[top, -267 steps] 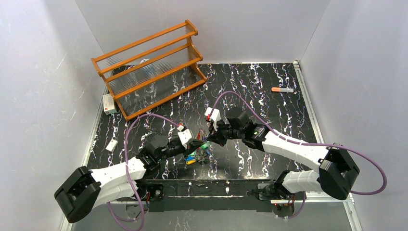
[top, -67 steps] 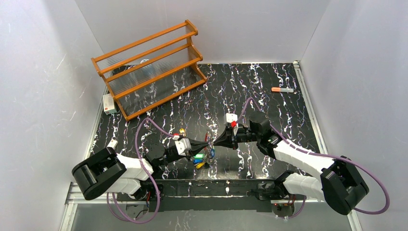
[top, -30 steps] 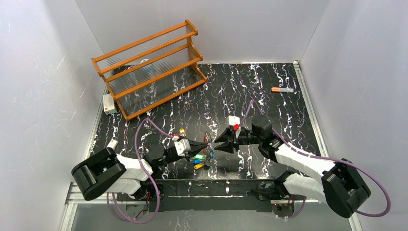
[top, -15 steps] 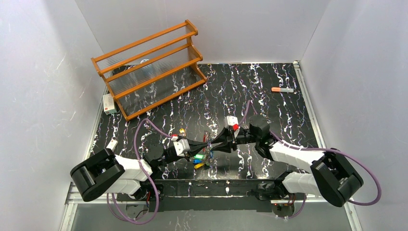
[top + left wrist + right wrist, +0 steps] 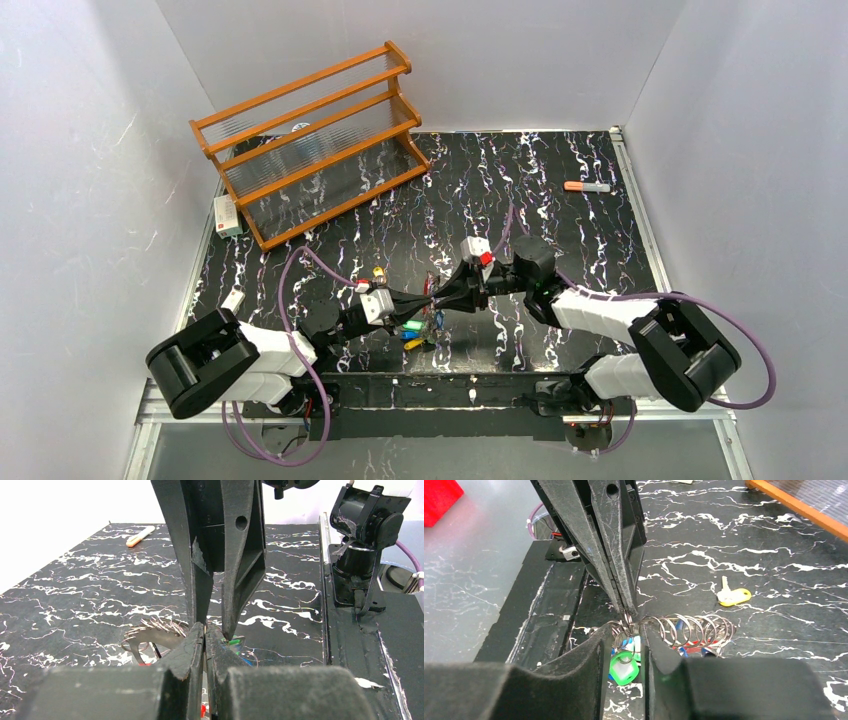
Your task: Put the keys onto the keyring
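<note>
Where the two arms meet just ahead of their bases, the overhead view gives the keyring (image 5: 431, 300) only as a dark tangle between the tips of the left gripper (image 5: 424, 298) and the right gripper (image 5: 441, 297). The keys (image 5: 412, 332) are seen as green, blue and yellow specks just below it.

Right wrist view: the keyring (image 5: 694, 629) is resolved as a row of silver wire loops with a red stretch beneath, off to the right of the tips. The left gripper's jaws are closed, and their tip is pinched on the end loop of the keyring. The right gripper's jaws are set part-way apart around that same loop, with a green key (image 5: 624, 672) showing in the gap. Contact of its pads with the wire cannot be told. A yellow key (image 5: 734, 597) is noted alone on the bench, apart from the ring.

Left wrist view: no gap is seen between the left jaws. The right fingers (image 5: 235, 605) come down from above, their tips just either side of the left tip.

Surface: the bench (image 5: 520, 170) is black with white veining. A wooden rack (image 5: 310, 140) is recorded at back left, a white box (image 5: 228, 215) beside it, and a marker (image 5: 587, 186) at back right. Pale wall panels enclose three sides.
</note>
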Controlling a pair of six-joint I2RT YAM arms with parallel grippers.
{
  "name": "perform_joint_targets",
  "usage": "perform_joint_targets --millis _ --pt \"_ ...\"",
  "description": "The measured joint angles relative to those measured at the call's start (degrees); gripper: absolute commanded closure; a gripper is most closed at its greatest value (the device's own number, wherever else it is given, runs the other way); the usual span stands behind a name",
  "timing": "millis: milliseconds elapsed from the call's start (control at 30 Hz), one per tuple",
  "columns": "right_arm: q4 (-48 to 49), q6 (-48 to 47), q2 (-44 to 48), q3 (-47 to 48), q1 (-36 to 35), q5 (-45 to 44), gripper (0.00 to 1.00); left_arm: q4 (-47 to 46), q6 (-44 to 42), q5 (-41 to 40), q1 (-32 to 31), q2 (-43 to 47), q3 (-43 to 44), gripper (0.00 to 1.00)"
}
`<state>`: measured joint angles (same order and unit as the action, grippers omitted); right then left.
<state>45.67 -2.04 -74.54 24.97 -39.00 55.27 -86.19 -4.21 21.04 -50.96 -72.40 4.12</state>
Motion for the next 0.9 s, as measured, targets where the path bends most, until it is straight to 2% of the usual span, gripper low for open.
perform_joint_targets --millis 167,200,333,467,600,667,900 --pt "1.14 0.63 -1.33 0.0 0.0 0.68 0.97 0.02 0.02 0.0 -0.02 0.0 0.0 1.0" --pt "1.25 0.63 -1.49 0.0 0.0 0.87 0.99 0.04 0.07 -0.04 0.0 0.0 0.0 1.0" --pt "0.9 0.42 -1.7 0.24 0.0 1.38 0.99 0.07 0.2 -0.11 0.0 0.0 -0.02 0.99" --pt "-2.8 -1.44 -1.64 1.79 -0.02 1.33 0.99 -0.61 0.04 -0.72 0.0 0.0 -0.59 0.7" --pt "-11.98 -5.88 -0.48 3.41 0.0 -0.94 0.99 -1.22 -0.28 -1.84 -0.02 0.04 -1.99 0.49" --pt "-17.44 -8.37 0.68 3.93 0.0 -2.93 0.99 -1.22 -0.39 -2.67 -0.02 0.02 -2.75 0.45" --pt "-34.95 -14.12 2.6 6.43 -0.22 -11.72 0.99 -0.83 -0.52 -3.85 -0.02 -0.87 -3.17 0.44"
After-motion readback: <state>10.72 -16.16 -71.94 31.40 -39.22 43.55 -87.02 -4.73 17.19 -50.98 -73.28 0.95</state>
